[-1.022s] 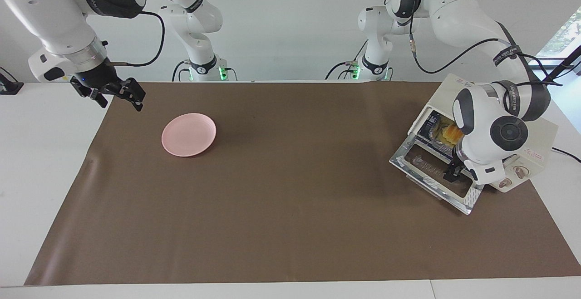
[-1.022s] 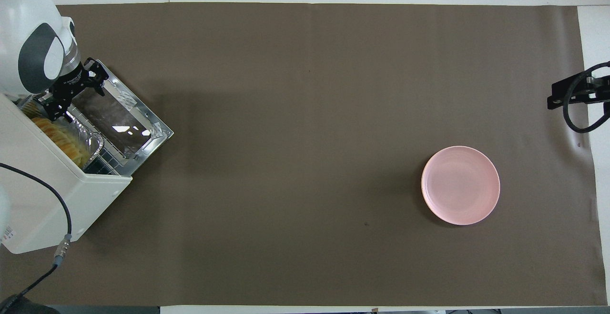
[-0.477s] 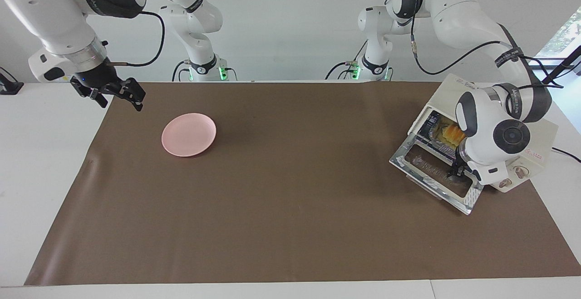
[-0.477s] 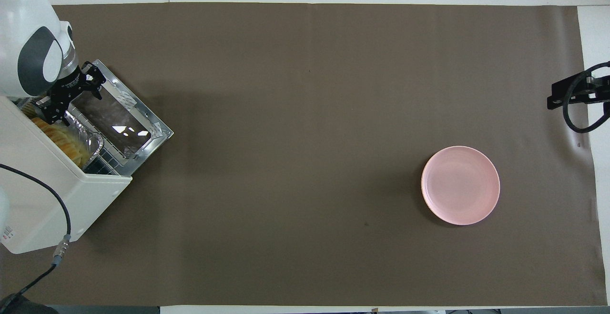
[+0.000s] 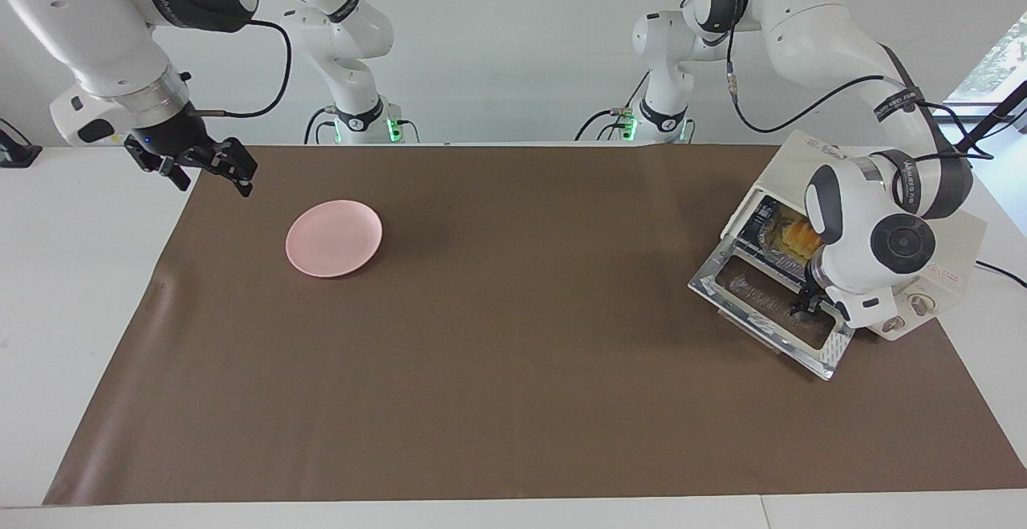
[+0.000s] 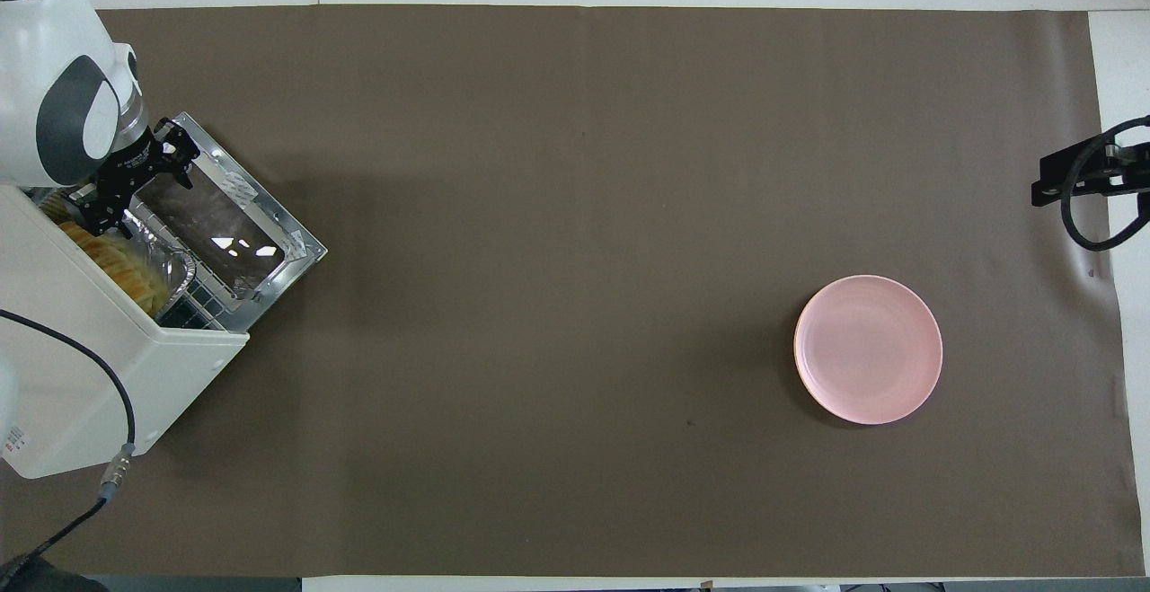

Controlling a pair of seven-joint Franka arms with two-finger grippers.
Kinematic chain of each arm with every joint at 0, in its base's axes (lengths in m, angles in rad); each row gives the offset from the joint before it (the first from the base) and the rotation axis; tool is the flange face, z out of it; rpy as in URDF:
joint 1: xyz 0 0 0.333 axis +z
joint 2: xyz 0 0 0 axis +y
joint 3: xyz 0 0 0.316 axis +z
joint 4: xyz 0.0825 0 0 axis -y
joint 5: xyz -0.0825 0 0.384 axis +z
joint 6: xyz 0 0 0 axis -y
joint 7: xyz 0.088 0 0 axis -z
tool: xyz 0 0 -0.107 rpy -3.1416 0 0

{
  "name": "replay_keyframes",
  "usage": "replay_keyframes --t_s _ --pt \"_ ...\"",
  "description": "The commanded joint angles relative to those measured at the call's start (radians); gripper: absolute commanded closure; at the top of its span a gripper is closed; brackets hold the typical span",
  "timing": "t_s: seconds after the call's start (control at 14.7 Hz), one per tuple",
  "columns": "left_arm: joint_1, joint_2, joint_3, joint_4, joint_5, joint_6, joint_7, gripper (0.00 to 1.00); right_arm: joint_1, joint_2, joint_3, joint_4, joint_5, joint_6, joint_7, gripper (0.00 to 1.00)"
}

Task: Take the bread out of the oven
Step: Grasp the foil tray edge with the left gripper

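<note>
Left gripper (image 6: 137,177) low over the lowered glass door (image 6: 220,234) of the toaster oven (image 6: 99,367), at the left arm's end of the table; fingers spread wide, gripping nothing, tips possibly touching the glass, hard to tell. Bread (image 6: 112,261) inside the oven on a silver foil tray (image 6: 176,266), just beside that gripper. Pink plate (image 6: 868,349) bare on the brown mat (image 6: 575,304), well apart, toward the right arm's end. Right gripper (image 5: 210,163) waiting in the air above the mat's edge near the plate, spread wide, empty.

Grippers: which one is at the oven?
The left gripper, open over the oven's lowered door by the bread. The right gripper waits near the pink plate.
</note>
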Motion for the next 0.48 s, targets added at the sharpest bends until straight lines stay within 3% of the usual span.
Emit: replay_keyframes --t_s 0.0,0.2,0.41 --pt "-0.004 -0.046 0.006 -0.068 0.019 0.038 -0.009 0.02 -0.001 -0.020 -0.003 -0.020 0.006 -0.009 0.002 0.00" --pt "-0.004 -0.047 0.006 -0.071 0.018 0.038 -0.008 0.20 -0.001 -0.020 -0.002 -0.020 0.006 -0.009 0.002 0.00" --pt "-0.003 -0.047 0.006 -0.071 0.019 0.043 -0.002 0.44 -0.001 -0.020 -0.002 -0.020 0.006 -0.009 0.002 0.00"
